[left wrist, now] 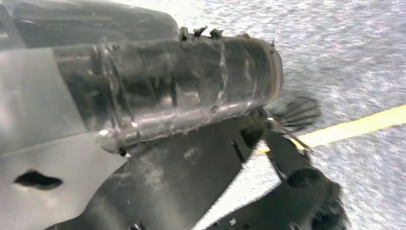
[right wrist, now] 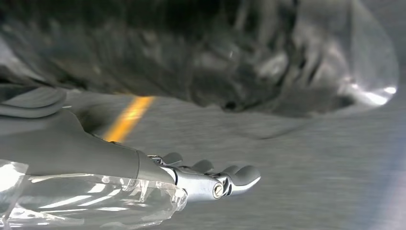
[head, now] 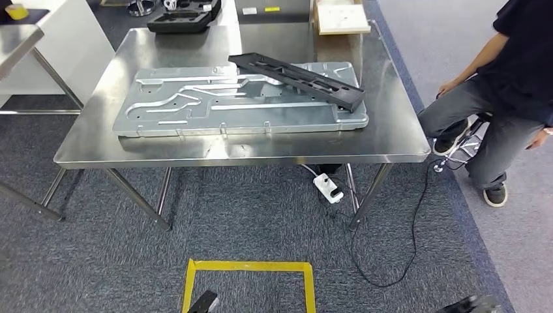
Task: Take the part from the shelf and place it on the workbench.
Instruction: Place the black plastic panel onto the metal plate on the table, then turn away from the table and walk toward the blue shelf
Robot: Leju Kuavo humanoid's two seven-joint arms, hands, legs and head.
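Diagonally, black part (head: pixel 297 79) on grey panel (head: pixel 195 104), workbench (head: pixel 391 140) edge near.

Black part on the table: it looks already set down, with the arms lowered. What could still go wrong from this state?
The long black part lies slantwise across the ribbed metal panel, not on the bare workbench; it might slide on the ridges. A seated person is close to the table's right side, so an arm raised there could come near them. A cable and power strip lie on the carpet under the table, a possible snag when stepping.
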